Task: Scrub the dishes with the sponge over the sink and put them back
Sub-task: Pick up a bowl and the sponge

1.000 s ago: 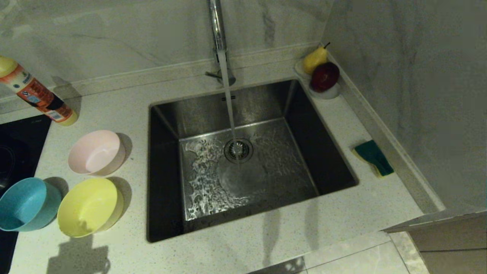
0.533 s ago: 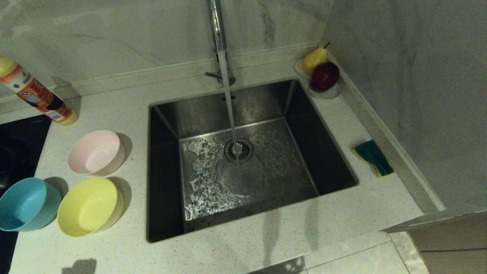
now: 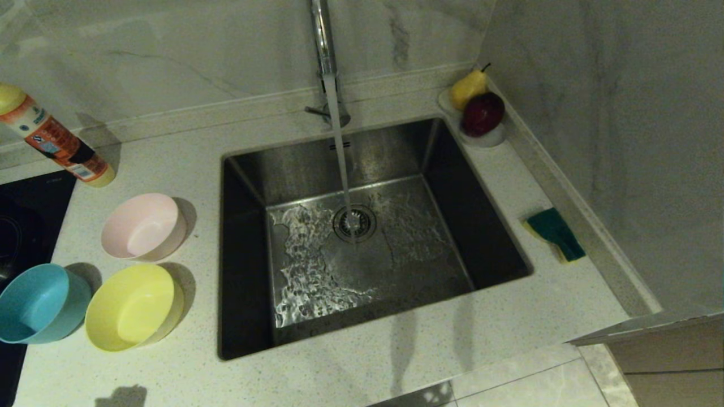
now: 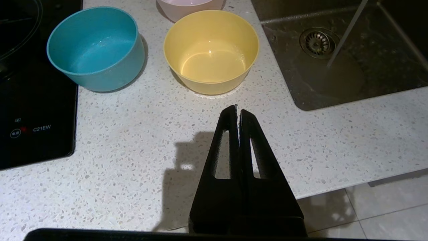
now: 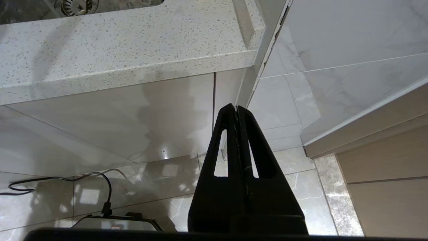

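Although water runs from the tap (image 3: pixel 323 39) into the sink (image 3: pixel 249 237), nothing on the bench (image 3: pixel 396 362) has been touched. The pink bowl (image 3: pixel 142 226), yellow bowl (image 3: pixel 133 307) and blue bowl (image 3: pixel 39 302) stand upright and apart on the bench's left part, the blue one at the left edge beside the hob (image 3: pixel 22 226). The sponge (image 3: pixel 554 234) lies green side up near the right edge, between the sink and the wall upstand.

The one change over the last second is small: the gripper shadow on the bench's near edge has shrunk and slipped toward the front, while bowls and sponge lie where they did. From this I judge the left arm has drawn back rather than reached in.

The left gripper (image 4: pixel 238 112) hangs over the bench's near edge just short of the yellow bowl (image 4: pixel 211 50), fingers pressed together and holding nothing. The right gripper (image 5: pixel 236 110) sits higher than the bench top, pointing at the cupboard face, likewise closed and empty.

The work looks unbegun. A sensible start would be the right gripper opening for the sponge and the left for a bowl.
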You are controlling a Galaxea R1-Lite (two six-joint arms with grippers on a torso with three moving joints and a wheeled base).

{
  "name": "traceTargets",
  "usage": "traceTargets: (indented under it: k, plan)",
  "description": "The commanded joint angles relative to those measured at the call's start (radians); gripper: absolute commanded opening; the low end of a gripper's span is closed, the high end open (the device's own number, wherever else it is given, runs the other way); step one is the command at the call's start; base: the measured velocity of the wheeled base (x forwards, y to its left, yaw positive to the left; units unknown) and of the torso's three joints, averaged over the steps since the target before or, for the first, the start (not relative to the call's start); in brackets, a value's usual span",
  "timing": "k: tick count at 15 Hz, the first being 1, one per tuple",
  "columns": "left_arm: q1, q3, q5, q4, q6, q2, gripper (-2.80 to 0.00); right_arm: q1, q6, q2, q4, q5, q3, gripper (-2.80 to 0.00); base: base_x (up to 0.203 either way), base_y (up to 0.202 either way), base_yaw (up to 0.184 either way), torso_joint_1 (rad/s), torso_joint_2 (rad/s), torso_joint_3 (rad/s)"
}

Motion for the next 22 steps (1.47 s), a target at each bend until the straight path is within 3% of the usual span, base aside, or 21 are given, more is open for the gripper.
traceTargets:
  k: [1,5,7,11,15,20,22]
  plan:
    - [0.000,0.040,0.000,-0.001,0.000,0.005,-2.80,0.000,0.000,0.000,-0.001,0.001,0.000,-2.80,0.000,0.000,0.000,0.000,0.00,0.000]
    - [0.001,0.030,0.008,0.000,-0.005,0.004,-2.80,0.000,0.000,0.000,-0.001,0.001,0.000,-2.80,0.000,0.000,0.000,0.000,0.00,0.000]
    - [0.001,-0.083,0.039,0.010,-0.005,0.011,-2.80,0.000,-0.002,0.000,-0.001,0.001,0.000,-2.80,0.000,0.000,0.000,0.000,0.00,0.000]
    - [0.001,-0.456,0.194,0.120,0.064,0.077,-2.80,0.000,0.000,0.000,-0.001,0.001,0.000,-2.80,0.000,0.000,0.000,0.000,0.00,0.000]
    - [0.004,-0.699,0.397,0.154,0.086,0.338,-2.80,0.000,-0.001,0.000,-0.001,0.001,0.000,-2.80,0.000,0.000,0.000,0.000,0.00,0.000]
    - [0.008,-0.879,0.577,0.158,0.080,0.715,-2.80,0.000,-0.001,0.000,-0.001,0.001,0.000,-2.80,0.000,0.000,0.000,0.000,0.00,0.000]
    - [0.016,-0.923,0.621,0.159,0.046,0.824,-2.80,0.000,-0.001,0.000,-0.001,0.001,0.000,-2.80,0.000,0.000,0.000,0.000,0.00,0.000]
